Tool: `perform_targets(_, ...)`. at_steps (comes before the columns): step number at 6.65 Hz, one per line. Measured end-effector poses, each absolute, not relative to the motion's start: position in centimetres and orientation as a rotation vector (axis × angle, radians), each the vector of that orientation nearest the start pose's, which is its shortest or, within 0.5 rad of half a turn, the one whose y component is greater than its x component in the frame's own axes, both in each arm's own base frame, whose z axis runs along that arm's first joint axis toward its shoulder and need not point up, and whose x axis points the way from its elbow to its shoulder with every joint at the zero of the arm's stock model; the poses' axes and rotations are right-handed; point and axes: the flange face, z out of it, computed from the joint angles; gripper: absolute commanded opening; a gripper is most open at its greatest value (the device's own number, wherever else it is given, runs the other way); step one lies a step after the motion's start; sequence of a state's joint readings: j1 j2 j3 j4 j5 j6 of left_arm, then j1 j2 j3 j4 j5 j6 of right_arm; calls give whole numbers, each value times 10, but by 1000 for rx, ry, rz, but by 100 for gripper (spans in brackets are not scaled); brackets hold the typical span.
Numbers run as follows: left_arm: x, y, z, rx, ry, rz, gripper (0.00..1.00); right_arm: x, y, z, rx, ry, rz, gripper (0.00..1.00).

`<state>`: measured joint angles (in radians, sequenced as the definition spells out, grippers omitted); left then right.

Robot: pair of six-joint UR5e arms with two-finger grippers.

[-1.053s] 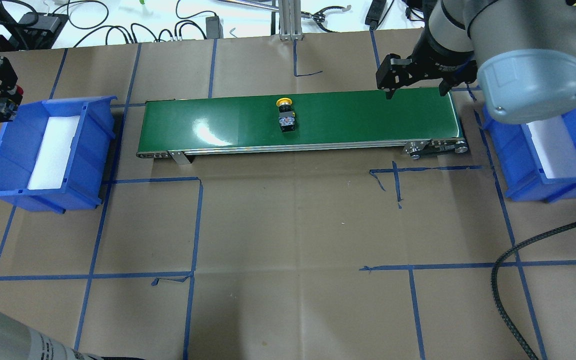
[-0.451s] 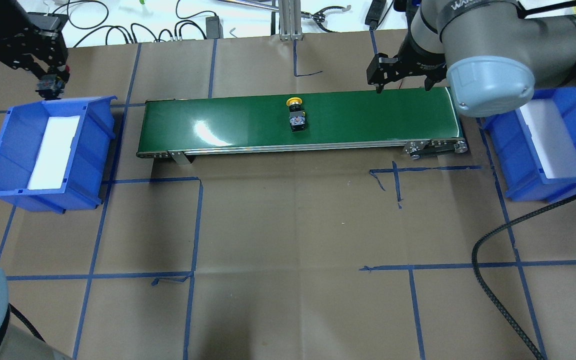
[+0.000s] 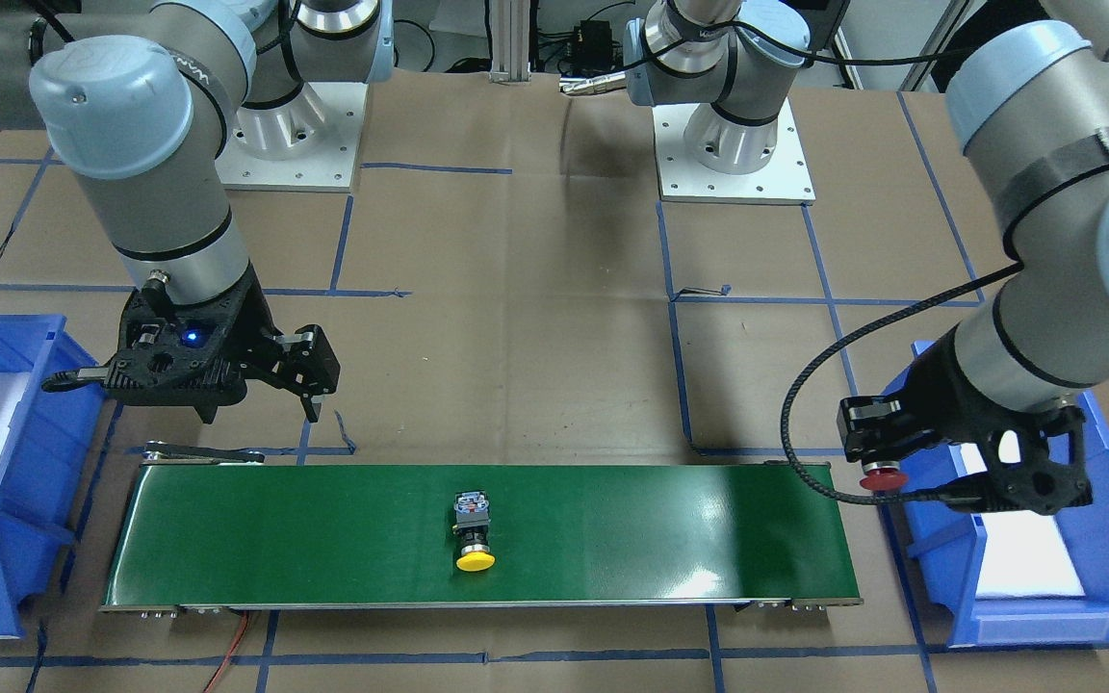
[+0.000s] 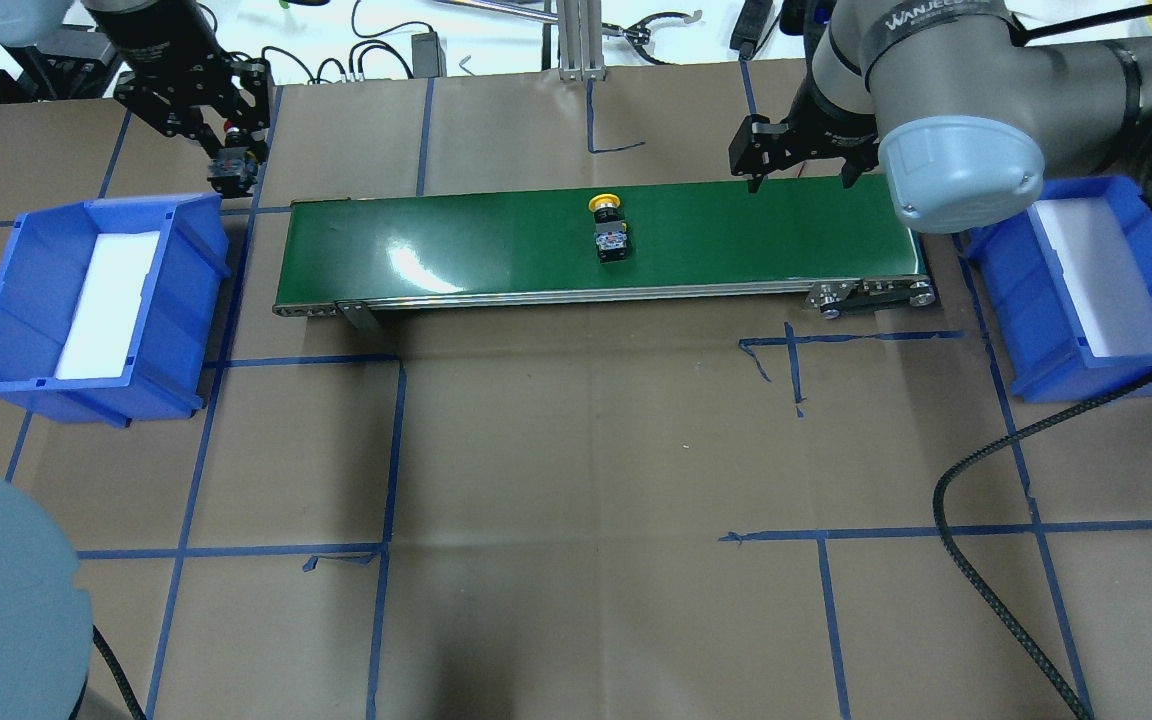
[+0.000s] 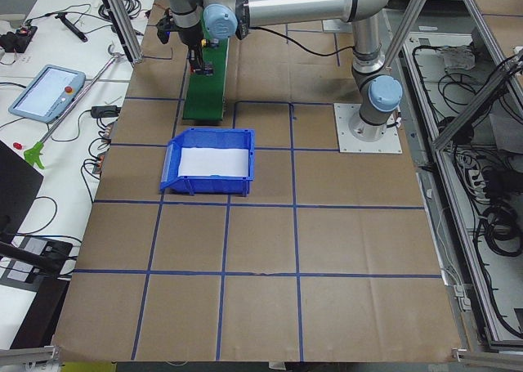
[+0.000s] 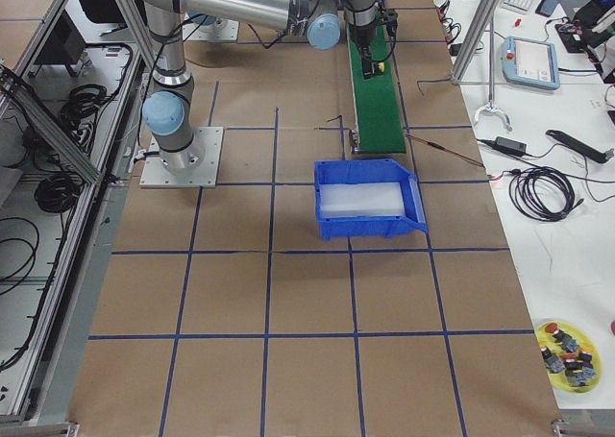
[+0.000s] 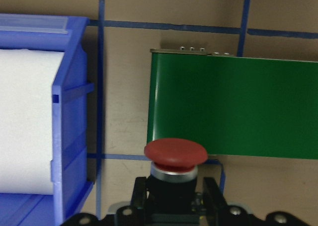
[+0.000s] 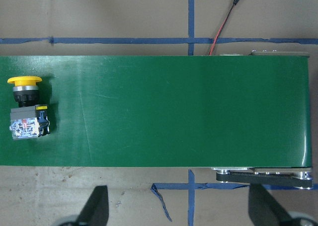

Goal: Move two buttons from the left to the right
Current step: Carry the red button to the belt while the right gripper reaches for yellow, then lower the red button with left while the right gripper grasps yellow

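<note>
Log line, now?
left gripper shut on red button, beside conveyor belt left end | yellow button mid-belt | right gripper open above right end

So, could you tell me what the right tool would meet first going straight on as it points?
Most likely the green conveyor belt near its right end, though depth is unclear.

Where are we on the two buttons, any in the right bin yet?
Done: the yellow button lies midway along the green belt. In hand: the left gripper is shut on the red button beside the belt's left end. Left: set it down, then the open right gripper presumably lifts both into the right bin, where no button shows.
</note>
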<state>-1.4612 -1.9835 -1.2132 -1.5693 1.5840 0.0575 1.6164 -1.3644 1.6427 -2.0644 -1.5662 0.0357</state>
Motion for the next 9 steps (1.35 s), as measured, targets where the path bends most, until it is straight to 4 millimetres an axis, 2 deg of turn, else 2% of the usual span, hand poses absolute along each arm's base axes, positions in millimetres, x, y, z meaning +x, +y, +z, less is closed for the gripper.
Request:
perform_targets(2,-89,-680,387,-51,3130,114,0,159,-578,392,-10,3111,-331,100)
perform_targets(5,-96,-681,322,-6,3133,33,0,159,-587,370,-6,3119,-282,100)
perform_targets(6,-97,-679,301,4,3135,-8,0,159,-592,366,-7,3112,-321,100)
perform_targets(7,-97,-677,287,8,3138,-21,0,160,-596,365,-9,3098,-383,100)
perform_targets(9,-97,-676,276,10,3141,-12,0,161,-603,357,-15,3096,-421,100)
